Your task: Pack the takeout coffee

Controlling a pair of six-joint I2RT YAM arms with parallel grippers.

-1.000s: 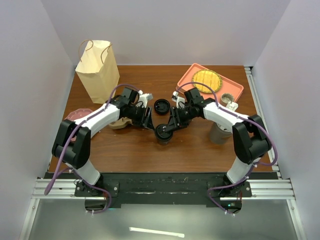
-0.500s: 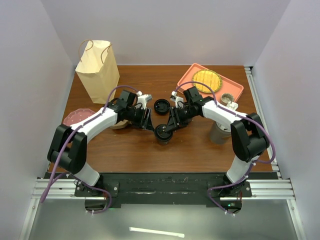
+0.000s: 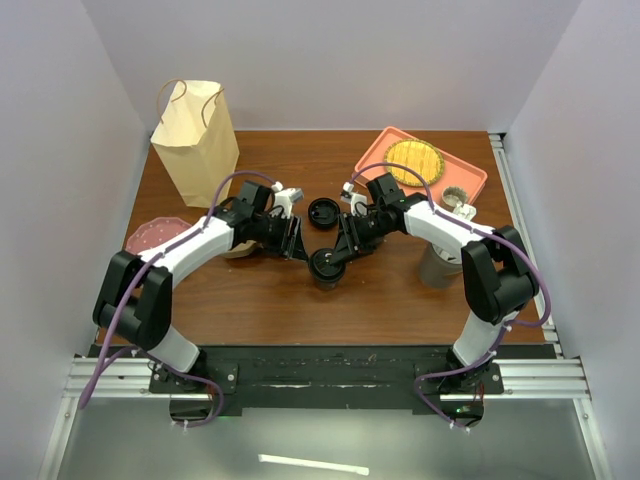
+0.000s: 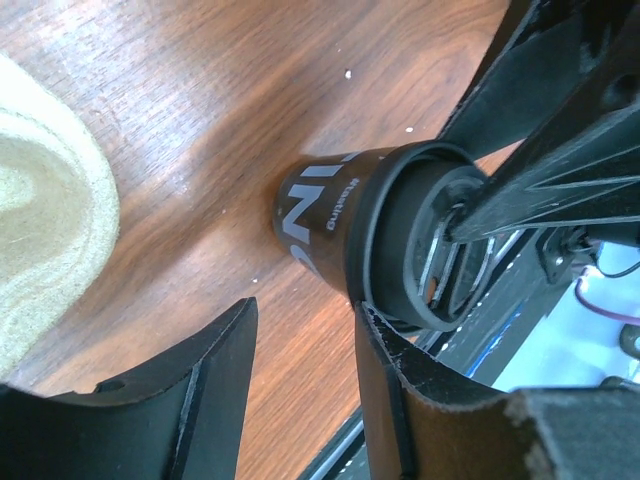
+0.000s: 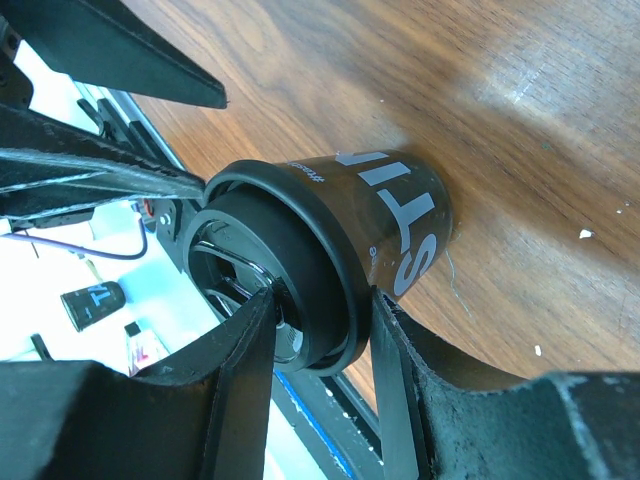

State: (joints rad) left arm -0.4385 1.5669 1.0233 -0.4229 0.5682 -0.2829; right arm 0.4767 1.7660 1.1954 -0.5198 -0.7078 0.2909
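A small black takeout coffee cup [image 3: 326, 268] with a black lid stands at the table's middle. It also shows in the left wrist view [image 4: 325, 205] and the right wrist view [image 5: 400, 215]. My right gripper [image 3: 338, 252] is shut on the cup's lid rim [image 5: 330, 260], one finger on the lid top and one outside the rim. My left gripper [image 3: 298, 243] is open just left of the cup, its jaws apart over bare wood [image 4: 305, 320], one fingertip [image 4: 372, 322] close to the lid. A loose black lid lies behind.
A tan pulp cup carrier [image 3: 238, 247] lies under my left arm and shows in the left wrist view [image 4: 50, 230]. A paper bag [image 3: 195, 140] stands back left. A pink tray [image 3: 470, 178] is back right, a grey cup [image 3: 438, 265] at right, a pink plate [image 3: 152, 233] at left.
My left arm's elbow has shifted a little to the left. Both grippers have stayed at the cup, the right one still clamped on the lid.
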